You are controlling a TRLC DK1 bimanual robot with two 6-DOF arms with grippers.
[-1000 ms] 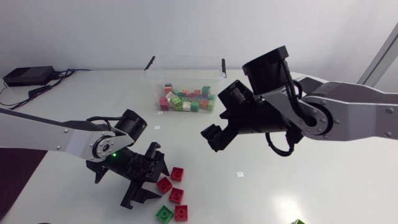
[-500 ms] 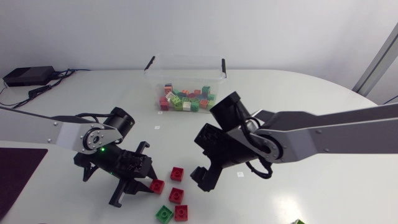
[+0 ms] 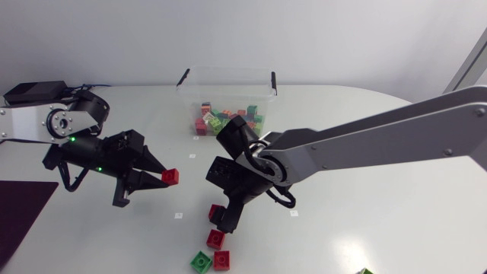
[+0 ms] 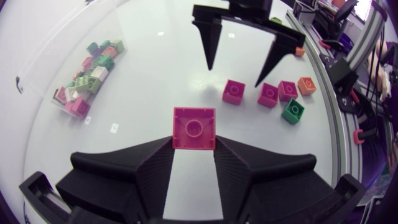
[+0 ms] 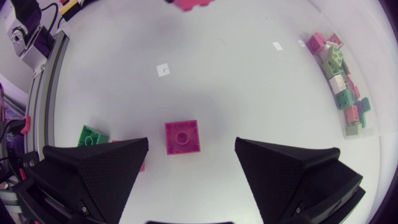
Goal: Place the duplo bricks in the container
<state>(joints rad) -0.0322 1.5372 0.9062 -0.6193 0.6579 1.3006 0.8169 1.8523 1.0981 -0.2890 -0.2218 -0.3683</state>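
The left end effector [image 3: 163, 180] pinches a red brick [image 3: 170, 176] at its very fingertips, well short of the container [image 3: 227, 80]. With so shallow a hold, I'd guess it could slip on the way. The right end effector [image 5: 192, 143], spread wide, hangs over a second brick [image 5: 181, 137]. The loose bricks [image 3: 216, 239] just beside it could easily get knocked toward the surface's [image 3: 365, 221] near edge. Bare room lies open toward the container, though the right arm [image 3: 365, 141] crowds it.

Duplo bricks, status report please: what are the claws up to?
Left claw shut on red brick, aloft. Right claw open over another red brick. Nothing blocking the container.
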